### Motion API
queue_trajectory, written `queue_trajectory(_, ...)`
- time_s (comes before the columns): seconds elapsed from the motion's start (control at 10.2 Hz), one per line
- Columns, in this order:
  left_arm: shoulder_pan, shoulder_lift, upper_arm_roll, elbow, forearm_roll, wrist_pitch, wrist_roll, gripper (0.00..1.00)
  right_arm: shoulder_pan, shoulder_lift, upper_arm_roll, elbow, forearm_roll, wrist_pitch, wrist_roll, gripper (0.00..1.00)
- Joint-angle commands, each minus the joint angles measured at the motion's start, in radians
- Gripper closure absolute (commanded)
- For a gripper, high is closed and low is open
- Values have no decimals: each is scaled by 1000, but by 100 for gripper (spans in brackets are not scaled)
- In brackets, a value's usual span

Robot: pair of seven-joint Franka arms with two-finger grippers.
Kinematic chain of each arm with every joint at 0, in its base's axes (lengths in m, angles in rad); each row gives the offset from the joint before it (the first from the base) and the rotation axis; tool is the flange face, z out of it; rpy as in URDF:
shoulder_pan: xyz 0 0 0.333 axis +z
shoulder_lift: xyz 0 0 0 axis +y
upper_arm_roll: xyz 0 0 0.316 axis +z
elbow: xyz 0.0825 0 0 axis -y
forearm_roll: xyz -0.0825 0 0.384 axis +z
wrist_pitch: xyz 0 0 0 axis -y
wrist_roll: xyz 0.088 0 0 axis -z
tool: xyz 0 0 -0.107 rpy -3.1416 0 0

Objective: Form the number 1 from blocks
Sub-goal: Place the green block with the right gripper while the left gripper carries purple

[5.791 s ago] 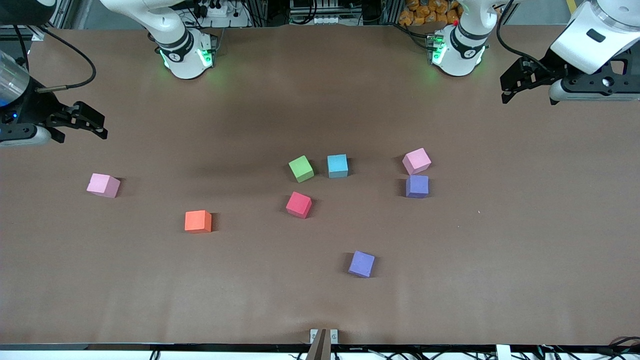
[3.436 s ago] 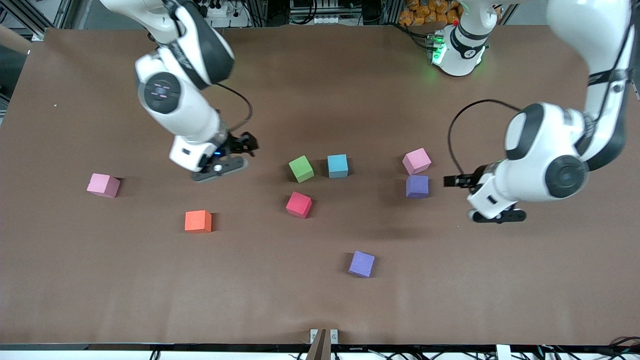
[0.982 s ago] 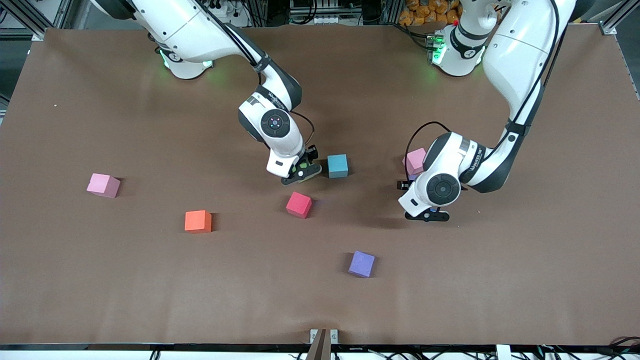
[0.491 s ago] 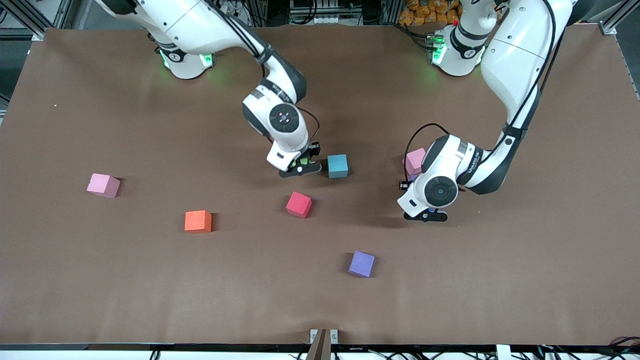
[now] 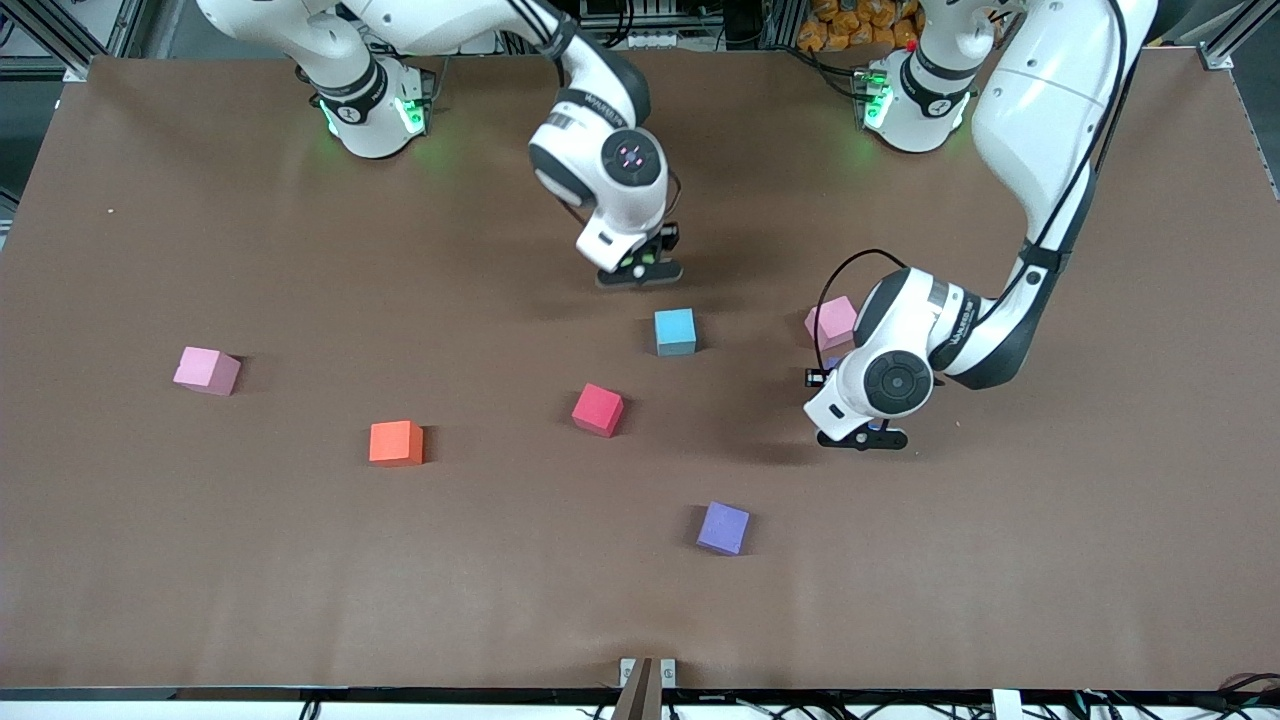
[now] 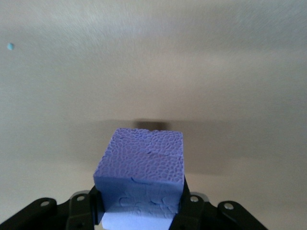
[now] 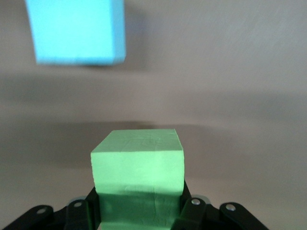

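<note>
My right gripper is shut on the green block. It holds it in the air over bare tabletop between the light blue block and the robots' bases. My left gripper is shut on a purple block, just above the table beside a pink block; the wrist hides that purple block in the front view. On the table lie the red block, the orange block, another pink block and a second purple block.
The brown table runs wide toward the front camera and toward the right arm's end. The arm bases stand along its farthest edge. A small metal bracket sits at the nearest edge.
My right gripper has lifted the green block from beside the light blue block and carried it toward the bases. My left gripper has come down and closed on the purple block.
</note>
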Motion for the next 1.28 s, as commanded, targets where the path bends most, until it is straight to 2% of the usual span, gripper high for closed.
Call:
queue_trajectory(0.0, -6, -70, -8, -13, -2, -17, -41, 100, 3, -38, 57, -75, -8, 18, 97, 100)
queue_trajectory(0.29, -61, -75, -37, 15, -64, -39, -147, 100, 23, -100, 86, -248, -8, 200, 183, 100)
queue_trajectory(0.49, -88, -69, -87, 23, -79, -40, -228, 100, 49, -89, 88, -268, -8, 223, 208, 100)
queue_trajectory(0.69, -132, -67, -98, 23, -93, -42, -282, 100, 69, -87, 88, -278, -8, 231, 226, 100)
queue_trajectory(0.79, -164, -67, -100, 23, -114, -49, -305, 100, 74, -87, 88, -290, -8, 249, 226, 92)
queue_trajectory(0.88, -195, -67, -101, 26, -124, -50, -337, 100, 74, -87, 88, -298, -15, 254, 223, 75)
queue_trajectory(0.98, -225, -52, -101, 35, -143, -50, -391, 100, 74, -83, 87, -298, -19, 255, 217, 28)
queue_trajectory(1.08, -270, -30, -100, 59, -148, -50, -411, 100, 69, -81, 85, -298, -19, 252, 222, 0)
queue_trajectory(1.18, -281, -24, -101, 56, -148, -50, -433, 100, 60, -96, 85, -298, -19, 237, 222, 0)
